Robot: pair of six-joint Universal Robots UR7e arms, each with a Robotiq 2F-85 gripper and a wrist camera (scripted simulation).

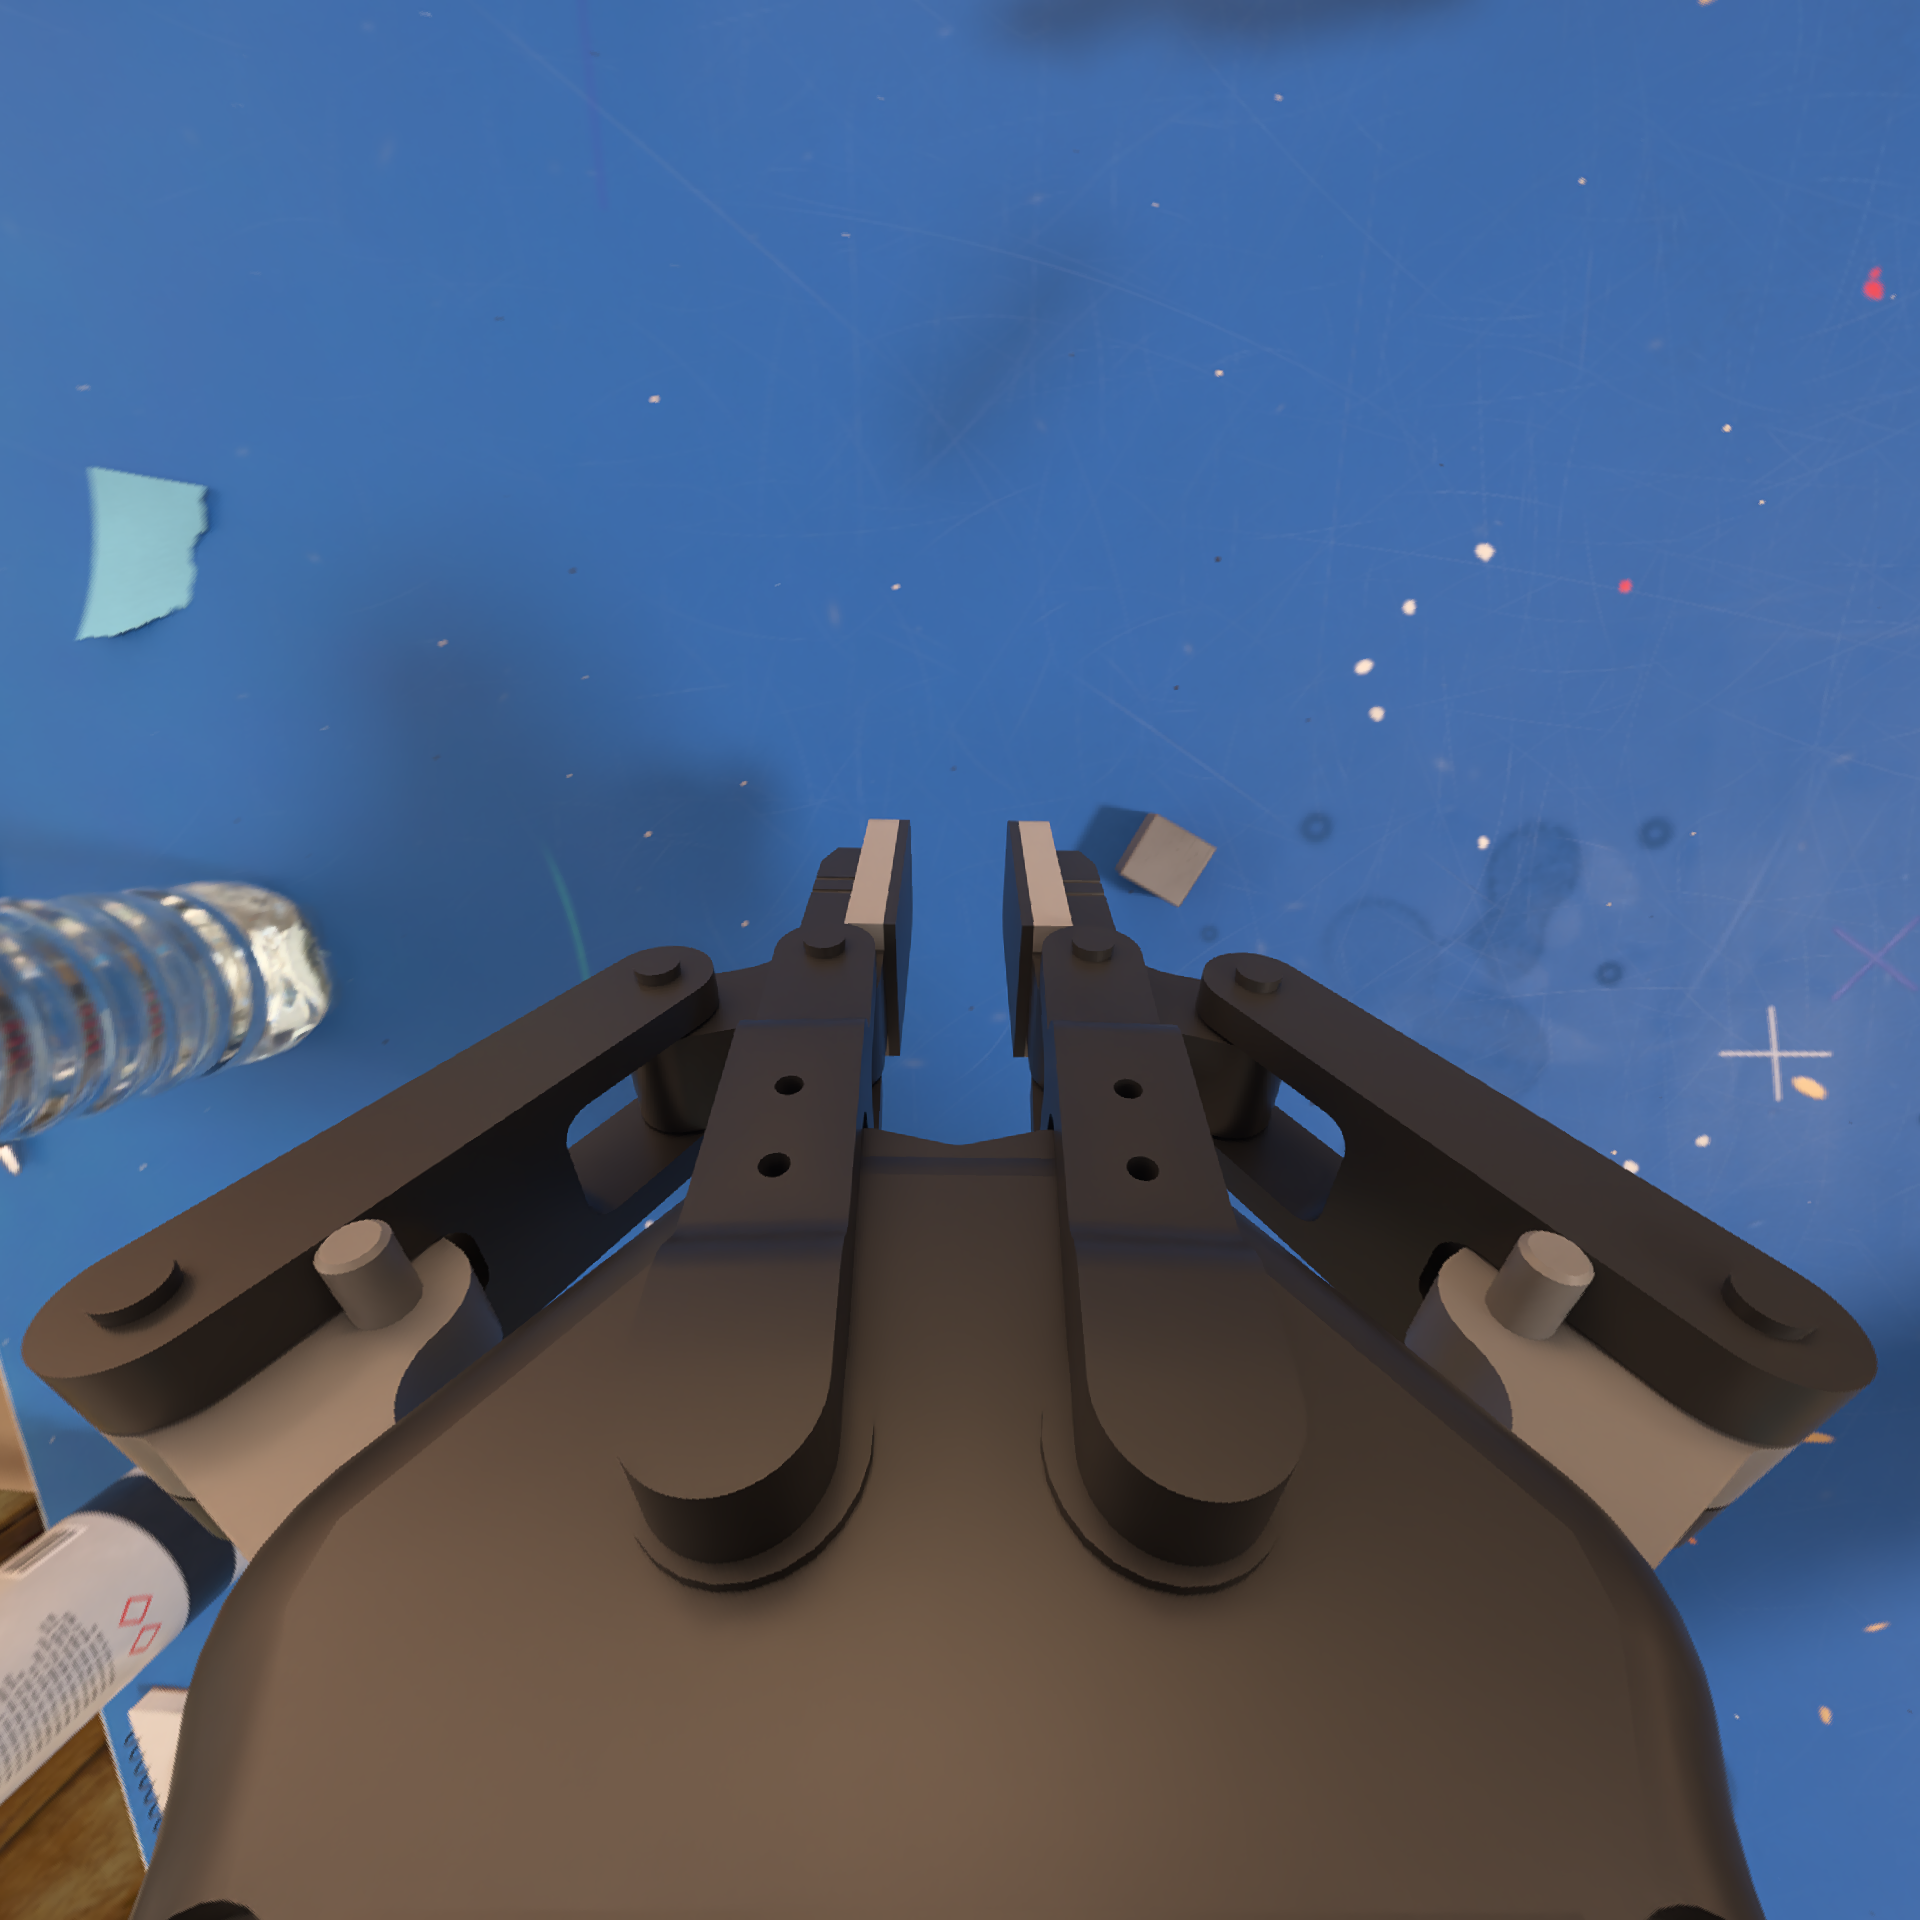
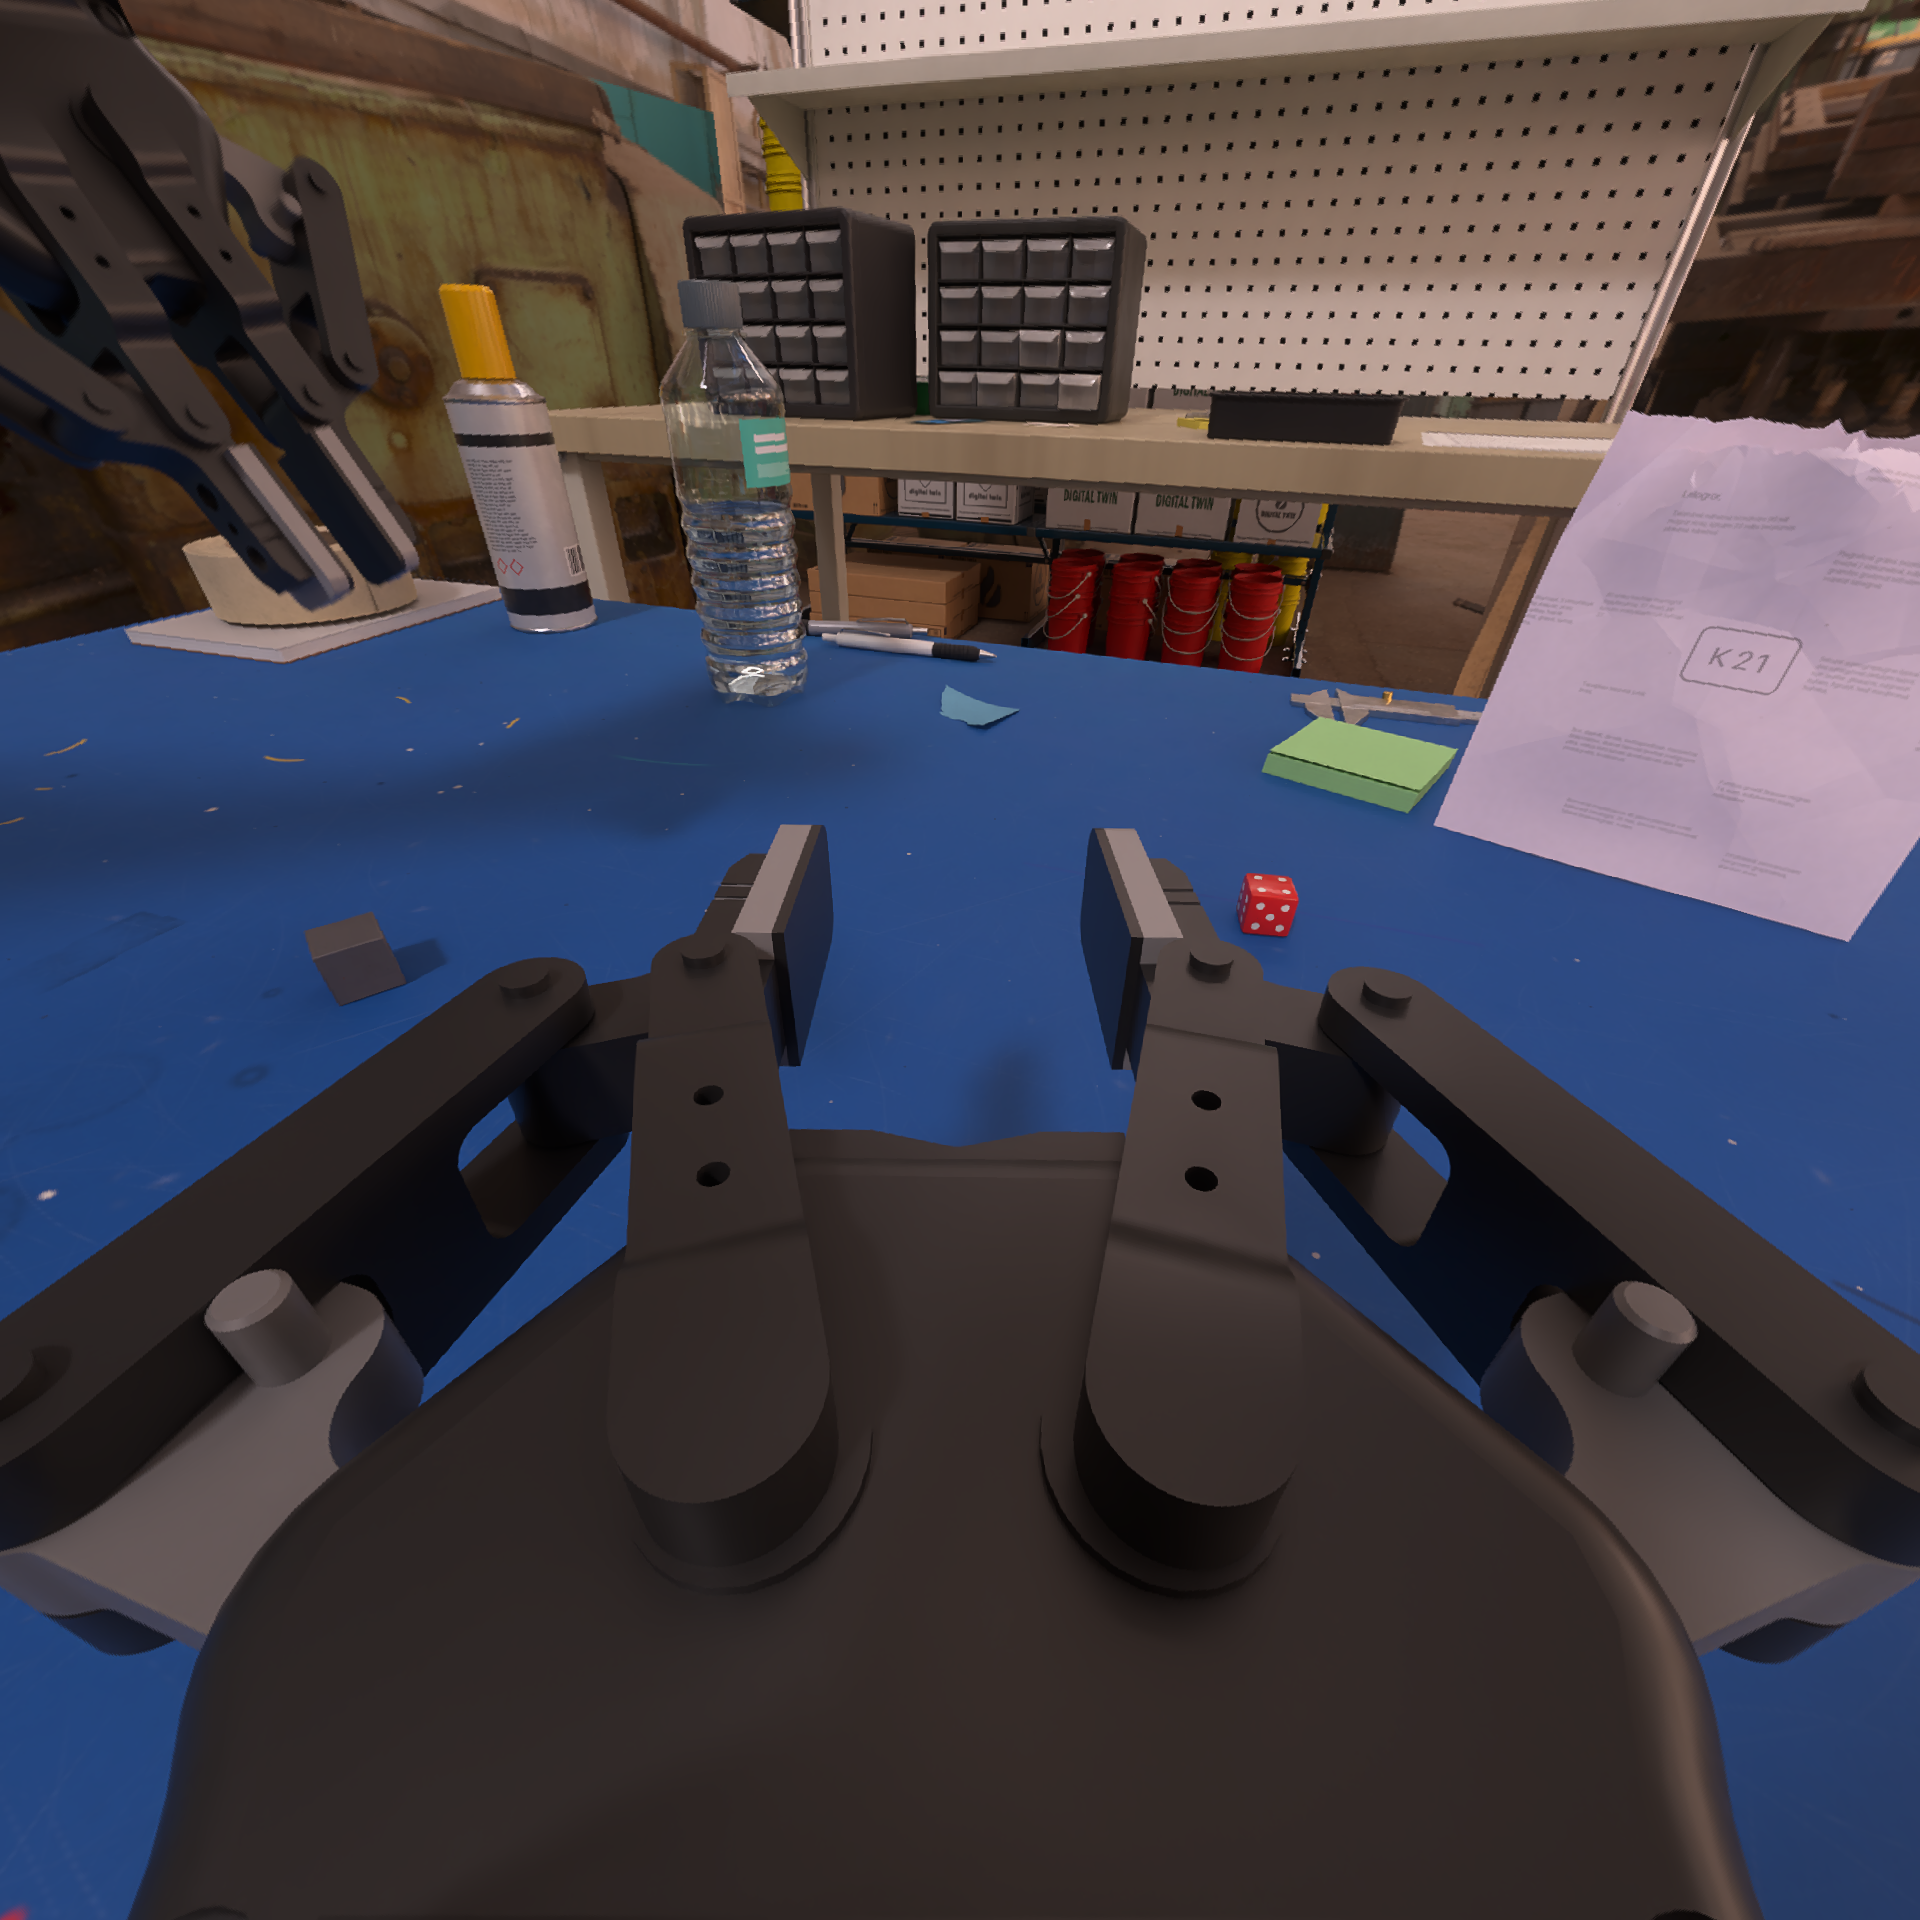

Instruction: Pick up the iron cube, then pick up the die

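The iron cube (image 1: 1166,858) is a small grey block on the blue table (image 1: 1039,416), just right of my left gripper's right fingertip, below the gripper. My left gripper (image 1: 956,844) hangs above the table, its jaws a narrow gap apart with nothing between them. In the right wrist view the cube (image 2: 353,956) lies to the left, and the left gripper (image 2: 301,561) hovers high at the upper left. The die (image 2: 1268,904) is red with white dots, just right of my right gripper (image 2: 956,862), which is partly open, empty and low over the table.
A clear water bottle (image 2: 738,499) and a yellow-capped spray can (image 2: 514,468) stand at the far edge. A pen (image 2: 904,646), a light-blue paper scrap (image 2: 971,707), a green notepad (image 2: 1356,764) and a crumpled paper sheet (image 2: 1714,665) lie beyond and to the right.
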